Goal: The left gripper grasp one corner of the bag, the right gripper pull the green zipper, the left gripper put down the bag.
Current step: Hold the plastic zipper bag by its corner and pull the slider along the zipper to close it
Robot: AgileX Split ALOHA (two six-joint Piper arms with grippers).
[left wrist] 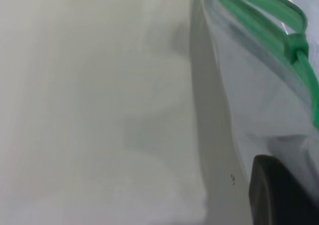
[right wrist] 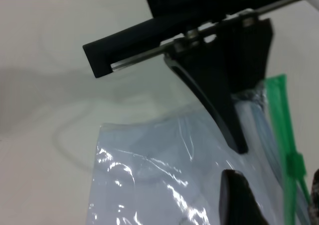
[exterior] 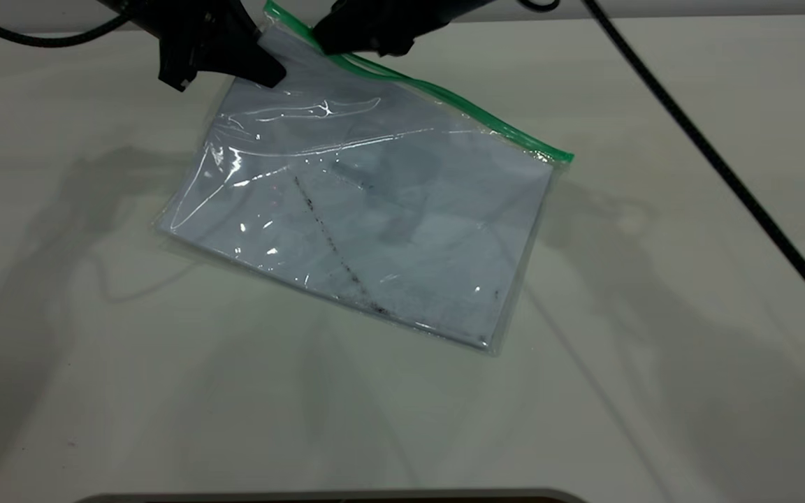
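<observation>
- Across the pale table [exterior: 654, 391], seen steeply from above, the bag [exterior: 374, 223] is the largest thing: a flat clear pouch with white paper inside and a dark diagonal smudge line [exterior: 336, 248] across it.
- Most of the bag lies on the table, turned at a slant, while its far left end rises toward the two arms at the top edge of the exterior view.
- Along the bag's far long edge runs the green zipper [exterior: 444, 98], from the raised corner down to the right-hand end.
- Reaching in from the upper left, the left gripper [exterior: 263, 66] slants down with its wedge-shaped fingers clenched on the corner of the bag [exterior: 278, 28], holding it off the table.
- Just beside it, the right gripper [exterior: 329, 43] comes in from the upper right, its tip at the green strip near that same corner; its fingers are partly open.
- A braided black cable [exterior: 724, 168] crosses the table's right side, well apart from the bag.
- Smallest, the green slider tab [left wrist: 297, 45] sits on the strip close to the held corner, seen clearly from the left wrist.
</observation>
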